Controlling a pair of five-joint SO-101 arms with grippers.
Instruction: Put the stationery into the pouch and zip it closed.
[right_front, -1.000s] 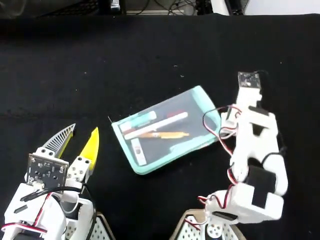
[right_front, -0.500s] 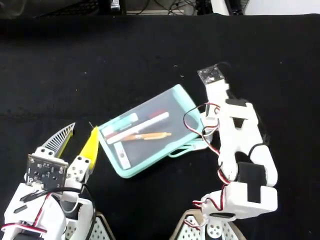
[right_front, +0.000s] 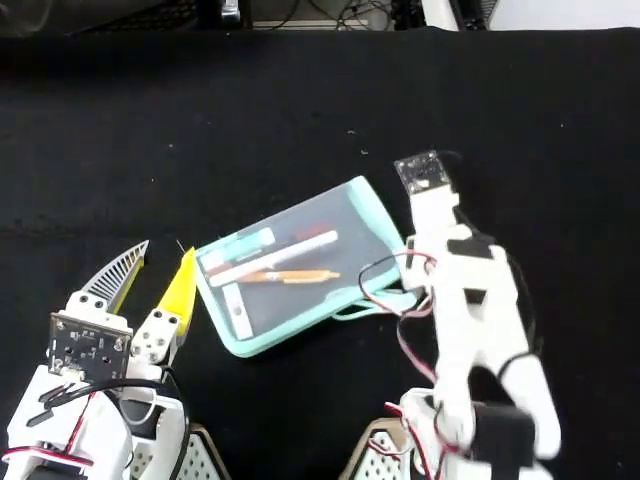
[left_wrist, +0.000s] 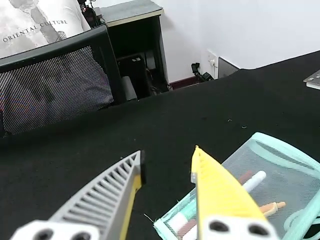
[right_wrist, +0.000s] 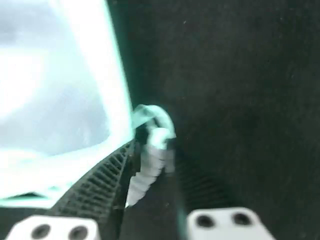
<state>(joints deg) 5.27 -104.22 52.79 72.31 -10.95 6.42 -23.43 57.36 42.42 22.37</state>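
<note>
Pouch | mint-green see-through mesh | pens inside | lying askew

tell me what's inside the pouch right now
Through the mesh of the pouch you can see a long white pen, an orange pencil, a green-tipped marker and a short white piece. Anything beneath them is hidden.

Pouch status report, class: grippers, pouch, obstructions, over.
Left gripper open beside pouch corner. Right gripper slightly open around pouch's loop. Stationery inside. Nothing blocking.

White wall, black mesh chair
</note>
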